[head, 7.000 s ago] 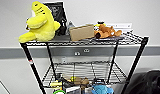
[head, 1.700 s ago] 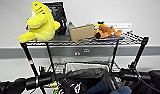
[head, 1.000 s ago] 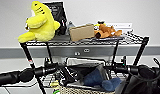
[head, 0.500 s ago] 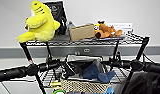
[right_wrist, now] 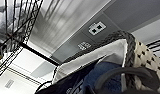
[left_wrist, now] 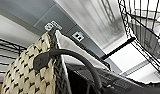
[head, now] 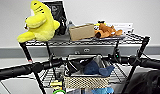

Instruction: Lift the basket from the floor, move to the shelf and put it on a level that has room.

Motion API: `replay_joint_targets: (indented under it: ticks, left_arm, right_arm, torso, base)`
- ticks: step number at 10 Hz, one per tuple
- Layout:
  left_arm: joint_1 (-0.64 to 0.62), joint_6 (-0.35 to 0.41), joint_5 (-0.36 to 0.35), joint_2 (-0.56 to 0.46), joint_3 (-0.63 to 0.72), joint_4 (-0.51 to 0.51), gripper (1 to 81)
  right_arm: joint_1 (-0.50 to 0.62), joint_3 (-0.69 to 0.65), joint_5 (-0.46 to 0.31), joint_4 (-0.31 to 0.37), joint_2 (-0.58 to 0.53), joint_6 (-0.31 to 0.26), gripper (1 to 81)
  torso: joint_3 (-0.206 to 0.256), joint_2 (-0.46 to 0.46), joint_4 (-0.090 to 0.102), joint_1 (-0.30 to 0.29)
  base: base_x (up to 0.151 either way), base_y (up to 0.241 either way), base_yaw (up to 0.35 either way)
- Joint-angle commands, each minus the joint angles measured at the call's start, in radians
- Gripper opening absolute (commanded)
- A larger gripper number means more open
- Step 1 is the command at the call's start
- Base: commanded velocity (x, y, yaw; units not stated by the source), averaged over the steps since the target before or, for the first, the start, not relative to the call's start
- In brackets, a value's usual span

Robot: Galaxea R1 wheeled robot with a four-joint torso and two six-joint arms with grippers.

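Observation:
The basket (head: 87, 81), beige woven with a dark rim, hangs between my two arms at the front of the shelf (head: 83, 42). It holds blue and black cloth. It is at the height of the second level (head: 119, 75), a black wire grid, and I cannot tell if it rests on it. My left gripper (head: 61, 62) is at the basket's left end and my right gripper (head: 113, 58) is at its right end. Each wrist view shows the woven side (left_wrist: 26, 72) (right_wrist: 143, 57) and a dark handle loop close up. The floor is hidden by the rack.
On the top tier sit a yellow plush toy (head: 39, 22), a brown cardboard box (head: 82, 31), an orange plush (head: 106, 30) and a dark frame (head: 56, 15). Colourful items (head: 57, 86) show below the basket. A dark bulky mass (head: 148, 82) lies at the right. A grey wall with sockets stands behind.
Since seven seconds ago both arms have come into view carrying the basket. Over the last second they rose slightly, bringing it up to the second tier.

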Motion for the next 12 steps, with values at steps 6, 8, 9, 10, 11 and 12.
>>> replay_joint_targets:
  ticks: [6,8,9,10,11,12]
  left_arm:
    - [-0.247,-0.019,0.065,0.158,-0.226,0.004,1.0]
    - [-0.250,-0.019,0.071,0.178,-0.267,0.004,1.0]
    - [-0.255,-0.019,0.085,0.193,-0.297,0.006,1.0]
    - [-0.255,-0.019,0.090,0.201,-0.314,0.009,1.0]
    - [-0.255,-0.019,0.096,0.205,-0.321,0.010,1.0]
    - [-0.255,-0.019,0.107,0.202,-0.321,0.014,1.0]
  right_arm:
    - [0.204,-0.235,0.049,-0.015,0.153,-0.018,1.0]
    - [0.203,-0.286,0.017,-0.030,0.187,-0.018,1.0]
    - [0.201,-0.304,0.017,-0.032,0.198,-0.018,1.0]
    - [0.201,-0.319,0.015,-0.033,0.205,-0.018,1.0]
    - [0.198,-0.326,0.014,-0.035,0.212,-0.019,1.0]
    - [0.186,-0.323,0.014,-0.036,0.212,-0.019,1.0]
  torso:
    - [-0.001,0.000,0.000,0.001]
    - [-0.001,0.001,0.000,0.001]
    - [-0.001,0.001,0.000,0.001]
    - [-0.001,0.001,0.000,0.001]
    - [-0.001,0.001,0.000,0.002]
    - [-0.001,0.001,0.000,0.002]
  base:
    - [0.000,0.000,0.000]
    - [0.000,0.000,0.000]
    - [0.000,0.000,0.000]
    - [0.000,0.000,0.000]
    - [0.000,0.000,0.000]
    - [0.000,0.000,0.000]
